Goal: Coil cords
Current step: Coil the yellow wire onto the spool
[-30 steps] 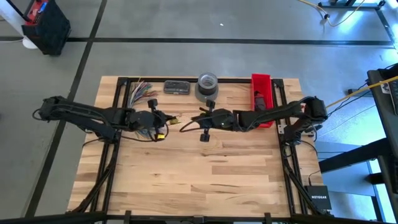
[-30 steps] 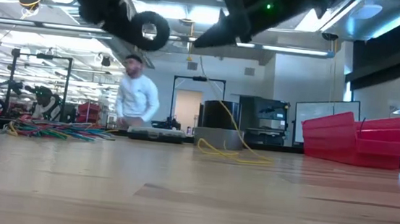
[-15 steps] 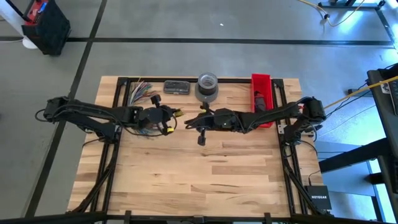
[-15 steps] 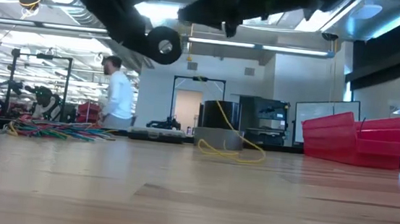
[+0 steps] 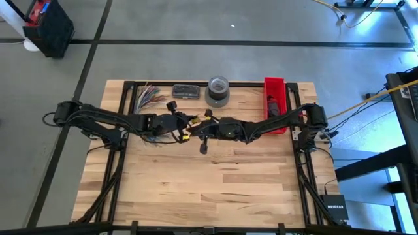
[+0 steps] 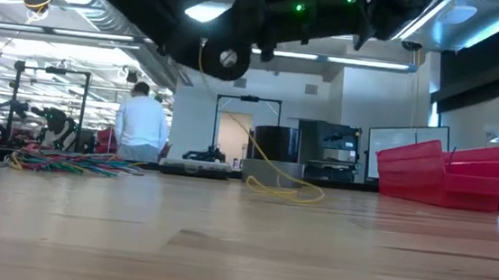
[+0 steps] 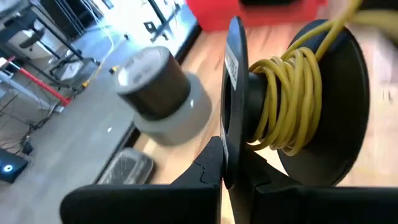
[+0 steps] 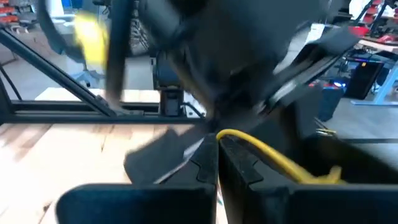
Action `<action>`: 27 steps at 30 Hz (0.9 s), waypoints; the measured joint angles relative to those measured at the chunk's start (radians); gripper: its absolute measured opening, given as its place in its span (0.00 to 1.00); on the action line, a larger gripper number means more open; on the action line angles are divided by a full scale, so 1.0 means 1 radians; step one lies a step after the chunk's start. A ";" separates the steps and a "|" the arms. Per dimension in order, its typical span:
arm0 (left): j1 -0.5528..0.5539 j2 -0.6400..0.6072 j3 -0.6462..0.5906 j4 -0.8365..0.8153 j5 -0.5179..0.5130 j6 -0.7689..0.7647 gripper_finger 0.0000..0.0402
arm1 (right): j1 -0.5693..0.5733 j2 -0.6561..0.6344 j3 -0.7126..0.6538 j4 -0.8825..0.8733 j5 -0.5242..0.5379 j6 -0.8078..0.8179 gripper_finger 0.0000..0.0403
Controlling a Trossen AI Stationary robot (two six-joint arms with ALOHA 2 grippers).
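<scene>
left wrist view shows our left gripper (image 7: 231,177) clamped on a black spool (image 7: 292,106) wound with yellow cord (image 7: 287,102). over the last second we brought both arms together above mid-table; the right gripper (image 8: 217,163) pinches the cord partway along, so winding looks underway. the remaining cords (image 6: 66,161) lie tangled at the table's far left corner. we can read no labels on the spool or tape roll (image 7: 158,93).

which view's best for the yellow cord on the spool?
Left wrist view: the yellow cord is seen close up, wound round the black spool. Low view shows it trailing to the table; right wrist, one strand; high, a speck.
</scene>
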 joint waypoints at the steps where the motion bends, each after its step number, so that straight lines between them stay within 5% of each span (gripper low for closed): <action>1: -0.001 -0.005 0.000 0.010 0.007 -0.001 0.00 | 0.000 0.011 0.004 -0.001 0.000 0.000 0.02; 11: -0.065 -0.114 -0.001 -0.007 0.036 -0.021 0.00 | 0.002 0.045 0.013 -0.058 0.122 -0.099 0.02; 19: -0.107 -0.259 -0.002 -0.207 0.043 -0.061 0.00 | 0.004 0.033 0.019 -0.113 0.236 -0.237 0.02; 27: -0.109 -0.256 -0.001 -0.263 0.044 -0.069 0.00 | 0.003 0.015 0.014 -0.144 0.219 -0.231 0.02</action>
